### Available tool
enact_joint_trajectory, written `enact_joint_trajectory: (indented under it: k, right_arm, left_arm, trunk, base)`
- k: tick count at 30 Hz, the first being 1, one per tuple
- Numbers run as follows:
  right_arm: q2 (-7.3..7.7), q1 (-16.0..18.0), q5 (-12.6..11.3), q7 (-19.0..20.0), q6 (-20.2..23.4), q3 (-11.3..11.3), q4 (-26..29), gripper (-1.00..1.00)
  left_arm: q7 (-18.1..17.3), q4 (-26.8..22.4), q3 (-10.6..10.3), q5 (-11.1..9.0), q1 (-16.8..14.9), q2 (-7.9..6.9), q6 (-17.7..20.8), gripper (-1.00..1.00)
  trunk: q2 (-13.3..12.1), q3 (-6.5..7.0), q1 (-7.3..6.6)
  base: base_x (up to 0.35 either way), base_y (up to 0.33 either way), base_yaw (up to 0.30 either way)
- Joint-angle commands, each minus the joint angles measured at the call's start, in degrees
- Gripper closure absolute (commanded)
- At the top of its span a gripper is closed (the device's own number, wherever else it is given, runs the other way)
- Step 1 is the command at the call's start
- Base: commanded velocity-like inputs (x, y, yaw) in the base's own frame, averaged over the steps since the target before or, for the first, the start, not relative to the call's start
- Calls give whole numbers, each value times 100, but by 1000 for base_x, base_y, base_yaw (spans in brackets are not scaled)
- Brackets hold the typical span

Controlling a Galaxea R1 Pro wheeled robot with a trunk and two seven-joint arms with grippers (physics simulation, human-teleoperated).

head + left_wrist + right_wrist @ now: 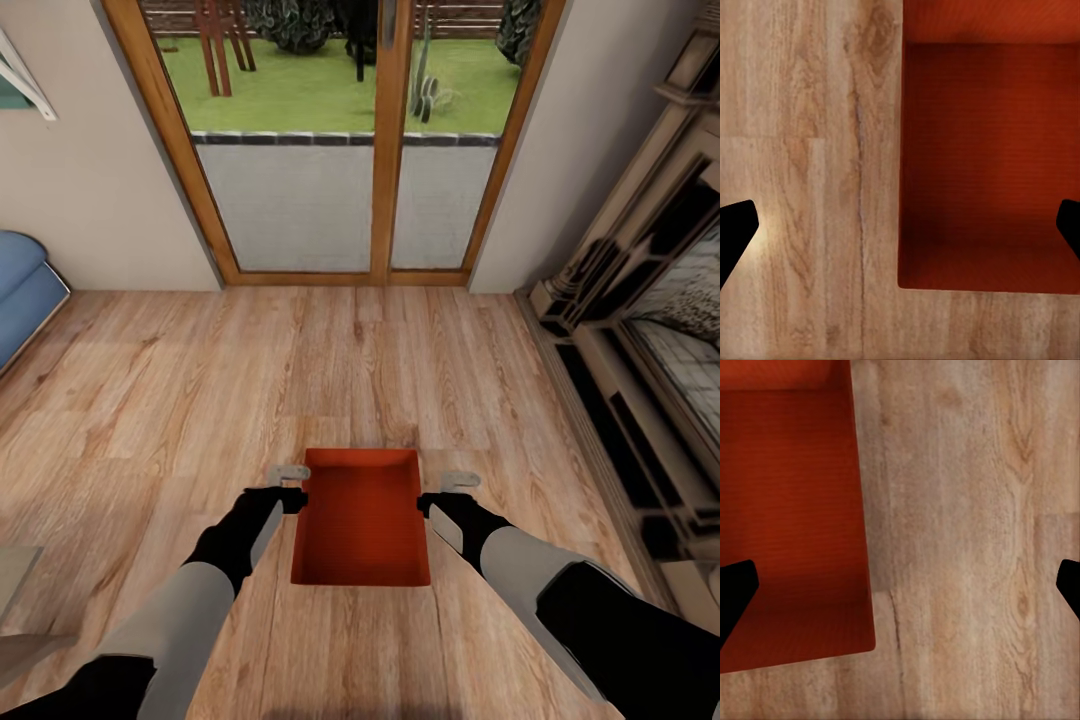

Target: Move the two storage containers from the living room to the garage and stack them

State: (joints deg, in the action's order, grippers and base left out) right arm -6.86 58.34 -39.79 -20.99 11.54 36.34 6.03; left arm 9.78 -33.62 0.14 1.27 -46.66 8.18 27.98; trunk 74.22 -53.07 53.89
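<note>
One orange-red storage container (362, 520) rests lidless and empty on the light wood plank floor of the living room, straight ahead of me. My left gripper (292, 484) hovers over its left wall, open, one finger over the floor and the other over the bin's inside (990, 165). My right gripper (452, 490) is open above the opposite wall, where the bin (787, 510) lies under one finger and bare planks under the other. Neither gripper holds anything. The garage is out of view.
A wood-framed glass door (385, 150) stands ahead, with lawn beyond it. A blue sofa (25, 300) edges in at the left. A dark-framed fireplace surround (640, 360) runs along the right. A grey surface corner (15, 575) sits at the lower left.
</note>
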Motion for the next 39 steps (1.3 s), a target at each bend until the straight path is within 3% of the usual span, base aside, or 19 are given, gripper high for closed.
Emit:
enact_joint_trajectory:
  k: [1, 10, 12, 16, 18, 21, 24, 30, 39]
  right_arm:
    - [1, 2, -29, -32, 41, 48, 12, -100]
    - [-1, 2, -22, -28, 30, 53, 23, -100]
    - [-71, 2, 3, -31, 21, 59, 36, -100]
    - [-314, 2, 458, -34, 19, 60, 57, -100]
    - [-314, 2, 628, -36, 11, 57, 68, -100]
    - [-314, 2, 700, -36, 14, 51, 75, -100]
    - [-314, 2, 710, -36, 50, 38, 74, -100]
    - [-314, 2, 701, -37, 65, 15, 73, -100]
    - [-215, 2, 692, -30, 33, -3, 73, -100]
  left_arm:
    - [15, -10, 0, 12, -1, 3, 32, -100]
    - [24, -13, 2, 13, -1, 33, 25, -100]
    - [24, -13, 3, 12, -1, 30, 30, -100]
    - [21, -13, 10, 13, -1, 27, 31, -100]
    - [17, -13, 11, 8, -1, 26, 32, -100]
    - [16, -13, 12, 6, -1, 26, 27, -100]
    - [15, -11, 15, 5, -1, 29, 26, -100]
    - [8, -5, 12, 5, -1, 34, 24, -100]
    - [14, -4, 15, -2, -1, 35, 25, -100]
  trunk:
    - [44, -22, 23]
    - [124, -58, 66]
    - [164, -76, 88]
    - [325, -148, 176]
    - [365, -166, 198]
    - [365, -166, 198]
    - [365, -166, 198]
    - [605, -273, 330]
    - [726, -327, 396]
  base:
    - [0, 0, 0]
    - [0, 0, 0]
    - [0, 0, 0]
    - [0, 0, 0]
    - [0, 0, 0]
    - [0, 0, 0]
    - [0, 0, 0]
    - [0, 0, 0]
    - [0, 0, 0]
